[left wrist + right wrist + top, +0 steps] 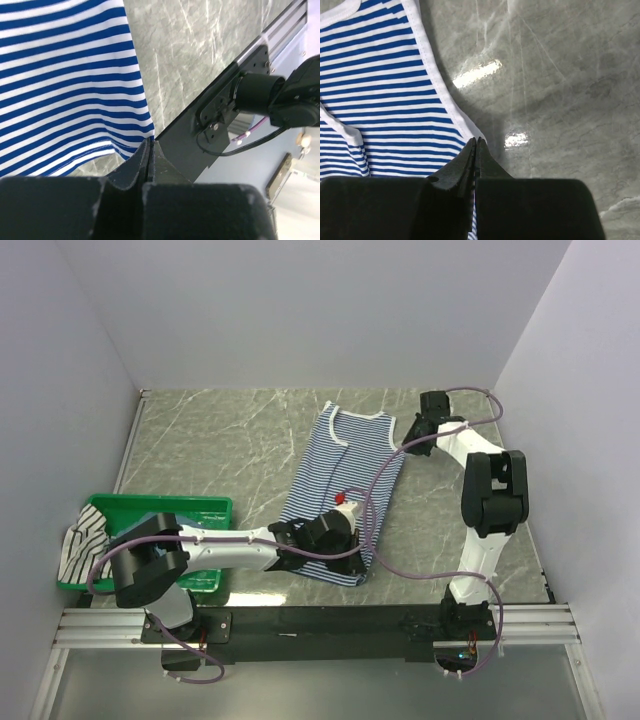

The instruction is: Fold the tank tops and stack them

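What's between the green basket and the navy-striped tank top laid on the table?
Top view: bare marble table, crossed only by the left arm reaching to the hem of the navy-striped tank top.

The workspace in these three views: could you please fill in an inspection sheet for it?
Surface: grey marbled table, with glare spots in the right wrist view.
Job's things: navy-and-white striped tank top mid-table, left side folded inward, neck end far; black-and-white striped top draped over the green basket's left rim; teal-blue cloth in the basket.
Clutter: green basket at the near left.
Grippers: left gripper shut at the navy top's near hem; right gripper shut at its armhole trim; whether either pinches cloth is unclear.
Cables: purple cable loops over the navy top's right side.
Surroundings: plain white walls on three sides; metal rail along the near edge.
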`<state>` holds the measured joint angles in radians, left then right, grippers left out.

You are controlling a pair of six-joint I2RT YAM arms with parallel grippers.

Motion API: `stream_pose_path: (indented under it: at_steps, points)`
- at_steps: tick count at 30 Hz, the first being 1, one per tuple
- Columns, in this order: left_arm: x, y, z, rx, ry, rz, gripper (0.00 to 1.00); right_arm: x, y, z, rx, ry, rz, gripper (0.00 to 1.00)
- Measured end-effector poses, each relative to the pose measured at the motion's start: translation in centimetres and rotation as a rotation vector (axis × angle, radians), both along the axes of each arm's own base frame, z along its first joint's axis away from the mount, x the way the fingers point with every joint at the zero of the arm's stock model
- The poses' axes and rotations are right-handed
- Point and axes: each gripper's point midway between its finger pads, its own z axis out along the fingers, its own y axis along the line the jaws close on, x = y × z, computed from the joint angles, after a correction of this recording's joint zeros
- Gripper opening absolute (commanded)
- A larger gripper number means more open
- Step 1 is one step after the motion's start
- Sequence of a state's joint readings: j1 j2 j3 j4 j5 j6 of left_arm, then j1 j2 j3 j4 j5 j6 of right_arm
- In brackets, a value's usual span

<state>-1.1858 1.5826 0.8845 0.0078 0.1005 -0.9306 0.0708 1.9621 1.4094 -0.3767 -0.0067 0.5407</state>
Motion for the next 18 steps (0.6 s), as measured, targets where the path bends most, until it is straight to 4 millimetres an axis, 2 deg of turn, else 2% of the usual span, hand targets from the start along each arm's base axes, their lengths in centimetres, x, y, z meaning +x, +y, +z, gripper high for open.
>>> stream_pose_path:
  at_steps: [3,7,10,18]
  points:
    - [0.6,0.1,0.2,-0.019,0.007,0.048,0.01,-0.1,0.5,0.0,0.001,-0.002,0.011,0.0]
    - [1.3,2.7,-0.5,0.002,0.027,0.145,0.01,-0.1,2.0,0.2,0.001,-0.01,0.039,0.0]
    - [2.4,4.5,-0.8,0.026,0.033,0.234,0.01,0.3,3.9,0.9,0.005,-0.025,0.07,0.0]
    - [4.3,9.4,-1.5,0.115,0.036,0.433,0.01,3.6,9.7,3.6,0.039,-0.111,0.141,0.0]
